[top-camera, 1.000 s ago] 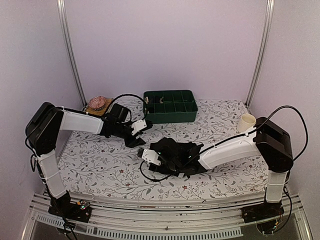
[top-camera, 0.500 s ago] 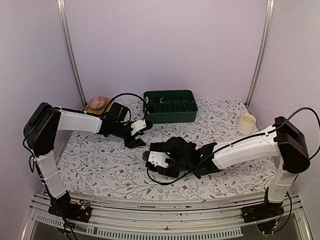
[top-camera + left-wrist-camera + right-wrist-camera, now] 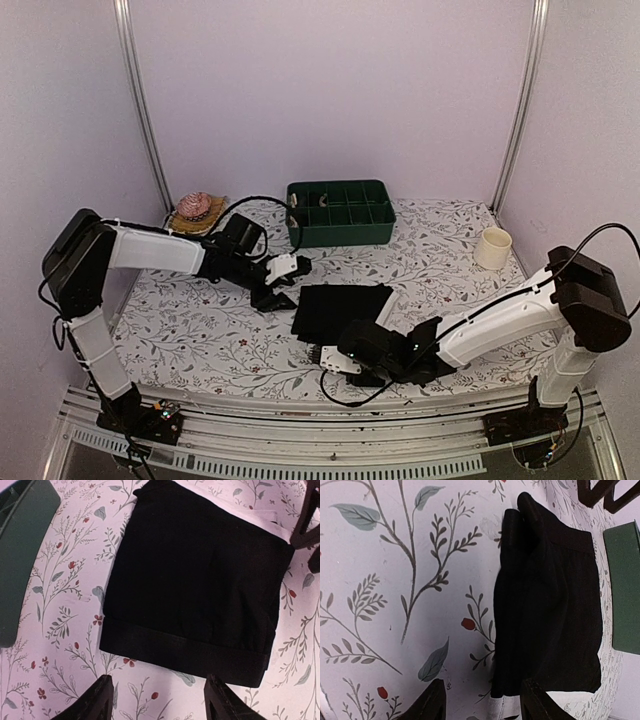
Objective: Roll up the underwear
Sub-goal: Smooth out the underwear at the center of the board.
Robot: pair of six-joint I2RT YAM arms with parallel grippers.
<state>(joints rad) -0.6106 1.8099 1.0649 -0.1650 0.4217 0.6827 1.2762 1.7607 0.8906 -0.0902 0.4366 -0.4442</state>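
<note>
Shows the underwear as a flat, folded black rectangle on the floral tablecloth, just below centre of the top view, nearer the bottom edge than a green compartment bin and apart from it. Puts the left gripper just beside the cloth's upper left corner, jaws spread wide and gripping nothing. From the left wrist camera, catches both fingertips at the bottom edge of the frame, close to a banded hem along the cloth's near side, with bare tablecloth between them. Puts the right gripper at the rectangle's lower right corner, jaws parted and not clamped on the fabric. From the right wrist camera, lines a corner of the cloth up with the gap between the fingers; cannot tell whether they touch it. Leaves a cream cup far right, well apart.
</note>
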